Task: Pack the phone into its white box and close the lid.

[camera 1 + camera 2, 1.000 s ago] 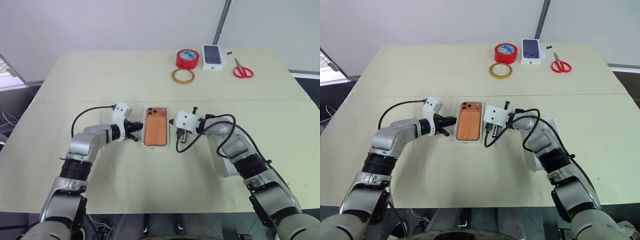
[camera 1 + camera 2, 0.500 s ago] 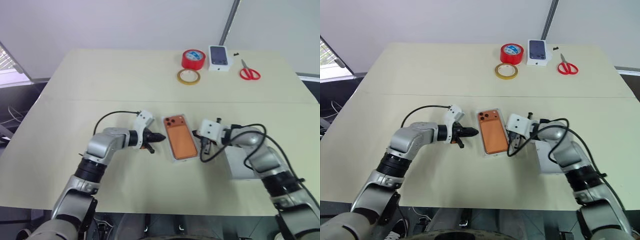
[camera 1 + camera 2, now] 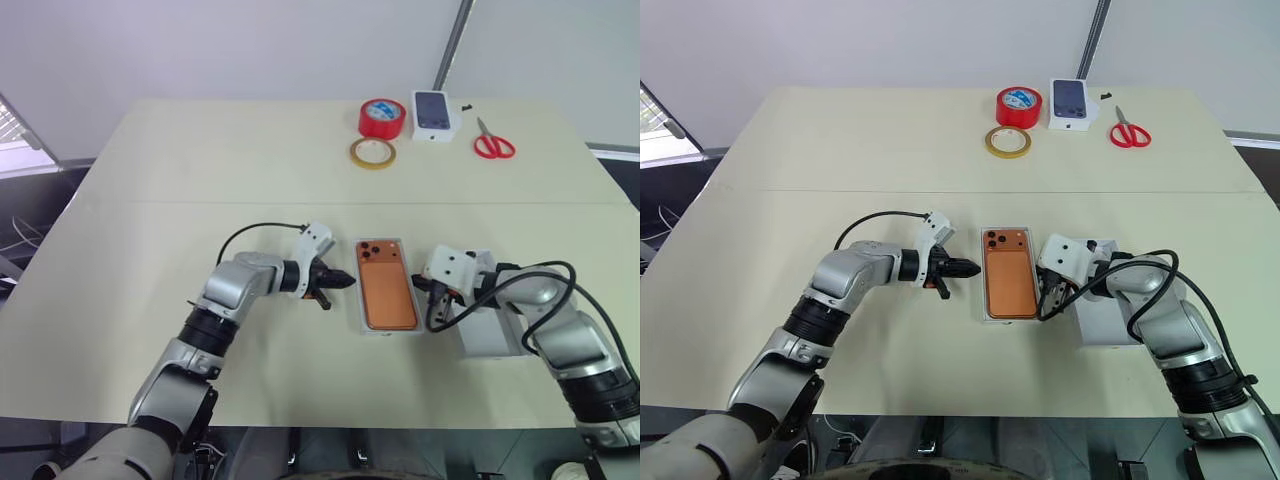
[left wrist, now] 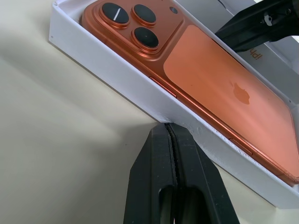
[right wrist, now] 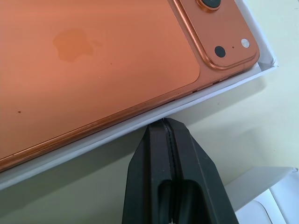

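Note:
The orange phone (image 3: 388,296) lies back up inside the shallow white box (image 3: 358,312) at the table's near middle. My left gripper (image 3: 345,283) is shut, and its tip (image 4: 166,125) rests against the box's left long wall. On the opposite side my right gripper (image 3: 431,300) is also shut, its tip (image 5: 163,122) against the right long wall. The box sits pinched between the two tips. The lid (image 3: 492,330), a white tray with orange lettering on its side, lies just right of the box, partly under my right arm.
At the far edge lie a red tape roll (image 3: 379,117), a yellowish tape ring (image 3: 371,152), a small white box with a phone picture (image 3: 434,110) and red scissors (image 3: 492,145). A seam crosses the table (image 3: 150,300) behind the box.
The box with the phone has slid to the right and a little nearer, toward the lid, with both shut grippers moving along on either side. The camera view also shifted.

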Robot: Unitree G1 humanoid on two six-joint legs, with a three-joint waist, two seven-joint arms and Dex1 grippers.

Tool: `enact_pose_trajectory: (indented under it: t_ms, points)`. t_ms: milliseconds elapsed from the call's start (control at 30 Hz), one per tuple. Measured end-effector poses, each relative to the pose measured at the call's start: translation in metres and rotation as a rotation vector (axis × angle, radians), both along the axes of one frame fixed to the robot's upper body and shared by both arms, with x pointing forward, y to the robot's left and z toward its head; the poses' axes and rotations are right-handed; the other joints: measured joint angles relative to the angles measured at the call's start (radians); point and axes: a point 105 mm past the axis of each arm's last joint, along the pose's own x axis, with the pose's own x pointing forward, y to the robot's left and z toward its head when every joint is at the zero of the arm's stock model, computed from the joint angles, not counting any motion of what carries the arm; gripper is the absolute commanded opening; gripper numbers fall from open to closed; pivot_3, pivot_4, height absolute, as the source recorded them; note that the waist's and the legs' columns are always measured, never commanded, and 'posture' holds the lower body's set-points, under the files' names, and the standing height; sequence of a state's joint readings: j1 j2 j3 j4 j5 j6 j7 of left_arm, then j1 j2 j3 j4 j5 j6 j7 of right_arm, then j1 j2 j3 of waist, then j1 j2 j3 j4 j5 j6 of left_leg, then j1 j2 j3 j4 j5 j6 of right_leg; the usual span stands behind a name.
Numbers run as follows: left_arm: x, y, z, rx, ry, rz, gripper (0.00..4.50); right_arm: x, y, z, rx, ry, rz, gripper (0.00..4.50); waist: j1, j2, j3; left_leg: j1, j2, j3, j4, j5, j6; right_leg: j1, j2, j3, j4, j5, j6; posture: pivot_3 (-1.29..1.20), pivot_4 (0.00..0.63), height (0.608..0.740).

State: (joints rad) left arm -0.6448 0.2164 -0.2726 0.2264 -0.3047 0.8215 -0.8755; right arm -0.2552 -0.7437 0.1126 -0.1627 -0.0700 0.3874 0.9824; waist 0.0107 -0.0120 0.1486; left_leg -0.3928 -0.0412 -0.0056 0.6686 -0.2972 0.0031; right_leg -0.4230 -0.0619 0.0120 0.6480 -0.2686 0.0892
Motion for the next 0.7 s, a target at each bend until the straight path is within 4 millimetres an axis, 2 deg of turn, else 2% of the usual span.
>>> enact_pose_trajectory:
  t_ms: [367,467,600,700]
  points:
    - [0.007,0.013,0.004,0.004,-0.042,0.004,0.07,-0.004,0.002,0.001,-0.038,-0.027,0.077,0.00,-0.001,0.000,0.000,0.000,0.000,0.000,0.000,0.001,-0.001,0.000,0.000,0.000,0.000,0.000,0.000,0.00,0.150,0.740]
    - [0.008,0.014,0.007,-0.001,-0.069,0.002,0.07,-0.008,-0.001,0.001,-0.054,-0.021,0.094,0.00,0.001,0.000,0.000,0.000,0.000,0.000,0.000,0.001,-0.002,0.000,0.000,0.000,0.000,0.000,0.000,0.00,0.150,0.740]
    - [0.010,0.025,0.006,-0.001,-0.085,0.031,0.07,-0.010,-0.008,0.000,-0.063,-0.026,0.091,0.00,0.000,0.000,0.000,0.000,0.000,0.000,0.000,0.001,-0.002,0.000,0.000,0.000,0.000,0.000,0.000,0.00,0.150,0.740]
    - [0.014,0.034,0.011,-0.014,-0.112,0.060,0.07,-0.011,-0.020,0.001,-0.083,-0.030,0.071,0.00,0.001,0.000,0.000,0.000,0.000,0.000,0.000,0.001,-0.001,0.000,0.000,0.000,0.000,0.000,0.000,0.00,0.150,0.740]
